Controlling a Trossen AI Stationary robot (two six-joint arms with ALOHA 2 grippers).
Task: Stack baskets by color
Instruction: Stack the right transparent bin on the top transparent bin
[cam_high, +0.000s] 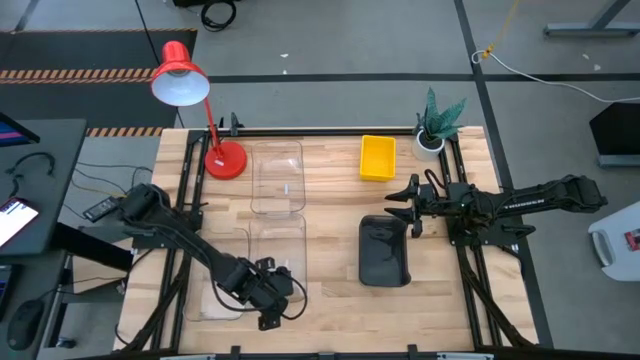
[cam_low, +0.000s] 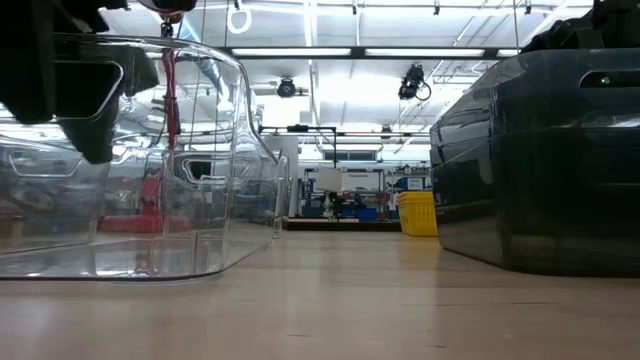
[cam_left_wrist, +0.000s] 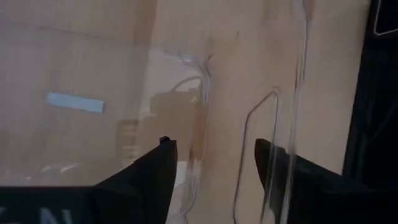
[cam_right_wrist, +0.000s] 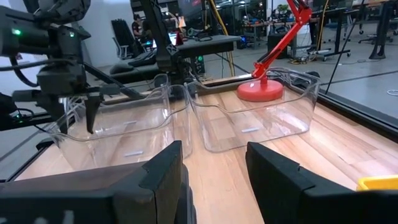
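Two clear baskets stand end to end on the table, one far (cam_high: 277, 178) and one near (cam_high: 277, 250). My left gripper (cam_high: 275, 305) points down at the near one's near end and is open. In the left wrist view its fingers (cam_left_wrist: 163, 163) stand on either side of that basket's end wall (cam_left_wrist: 258, 134), which has a handle cut-out. A yellow basket (cam_high: 378, 157) stands at the far edge. Dark grey baskets (cam_high: 385, 250) sit right of centre. My right gripper (cam_high: 405, 208) hangs open and level at the right, with nothing in it. My left gripper comes from above, slanting down, with one finger on each side of the near clear basket's end wall (cam_left_wrist: 205, 93). Whether a finger touches the wall, I cannot tell. The basket rests flat on the table.
A red desk lamp (cam_high: 222, 158) stands at the far left beside the far clear basket. A small potted plant (cam_high: 432, 135) is at the far right corner. A third clear basket seems to lie under my left arm (cam_high: 222, 290). Bare wood lies between the clear and dark grey baskets.
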